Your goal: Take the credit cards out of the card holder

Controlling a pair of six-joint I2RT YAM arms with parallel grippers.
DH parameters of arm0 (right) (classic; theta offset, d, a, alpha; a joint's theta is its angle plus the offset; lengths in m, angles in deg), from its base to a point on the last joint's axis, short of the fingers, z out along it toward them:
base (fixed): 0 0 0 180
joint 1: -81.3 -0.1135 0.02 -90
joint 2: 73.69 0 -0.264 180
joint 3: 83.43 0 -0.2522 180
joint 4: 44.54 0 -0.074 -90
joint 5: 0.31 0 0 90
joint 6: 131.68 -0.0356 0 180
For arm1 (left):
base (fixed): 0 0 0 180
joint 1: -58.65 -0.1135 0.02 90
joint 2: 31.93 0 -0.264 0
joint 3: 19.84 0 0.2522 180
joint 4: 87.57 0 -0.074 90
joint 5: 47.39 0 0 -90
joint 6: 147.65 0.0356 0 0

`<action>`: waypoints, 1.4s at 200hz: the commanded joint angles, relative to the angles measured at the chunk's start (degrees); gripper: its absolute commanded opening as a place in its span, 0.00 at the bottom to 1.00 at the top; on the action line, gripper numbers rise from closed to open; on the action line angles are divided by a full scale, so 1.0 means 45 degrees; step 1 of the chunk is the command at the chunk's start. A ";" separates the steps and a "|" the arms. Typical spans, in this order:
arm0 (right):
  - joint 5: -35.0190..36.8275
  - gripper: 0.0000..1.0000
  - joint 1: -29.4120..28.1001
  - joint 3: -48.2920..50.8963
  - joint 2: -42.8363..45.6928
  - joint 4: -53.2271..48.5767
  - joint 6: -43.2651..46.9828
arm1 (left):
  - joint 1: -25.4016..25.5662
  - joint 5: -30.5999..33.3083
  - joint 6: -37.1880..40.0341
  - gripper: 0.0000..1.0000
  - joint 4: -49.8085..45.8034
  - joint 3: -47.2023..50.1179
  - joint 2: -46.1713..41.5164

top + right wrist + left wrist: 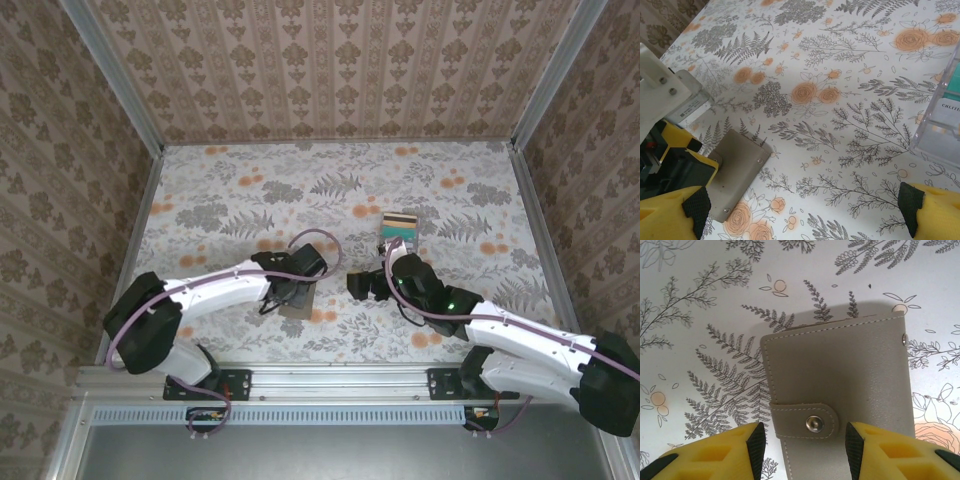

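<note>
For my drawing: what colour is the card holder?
Card holder: taupe-grey, clearest in left wrist view.

White arm links (pixel 215 290), black joints (pixel 140 330), mauve cables (pixel 315 237), yellow fingers (pixel 715 455), black pads (pixel 757 447)

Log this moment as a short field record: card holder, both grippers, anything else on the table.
card holder: closed, snap tab fastened, flat on the table
left gripper: closing, one finger on either side of the snap tab
right gripper: open, over bare table, holding nothing
clear box: holds coloured cards, stands apart, farther back and right of the card holder
task step: card holder not yet opened
</note>
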 commanded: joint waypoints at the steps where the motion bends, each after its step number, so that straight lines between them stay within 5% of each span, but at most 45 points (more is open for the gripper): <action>1: -0.0258 1.00 0.0051 0.0207 -0.0170 0.0189 0.0186 | 0.0174 0.0177 0.0289 0.49 -0.0480 -0.0446 0.0225; 77: -0.0357 1.00 0.0050 0.0207 -0.0474 0.0311 0.0130 | 0.0040 -0.0016 0.0261 0.38 -0.0126 -0.0161 0.1302; 129: -0.0603 1.00 0.0046 0.0251 -0.0561 0.0476 0.0093 | -0.0034 0.0068 0.0246 0.00 0.0010 0.0001 0.1076; 194: -0.2003 0.97 -0.0676 -0.0513 -0.1890 0.1126 -0.0837 | -0.0265 -0.1287 -0.0434 0.00 0.1972 0.1235 -0.1586; 213: -0.2613 0.86 -0.0903 -0.1071 -0.2970 0.1466 -0.1628 | -0.0356 -0.1688 -0.0794 0.00 0.2764 0.1830 -0.2565; 246: -0.3923 0.38 -0.1259 -0.1990 -0.5303 0.3029 -0.2473 | -0.0445 -0.1904 -0.1081 0.00 0.3514 0.2528 -0.3184; 280: -0.3892 0.39 -0.1673 -0.3064 -0.7049 0.3055 -0.2565 | -0.0509 -0.1873 -0.1235 0.00 0.3500 0.2856 -0.3546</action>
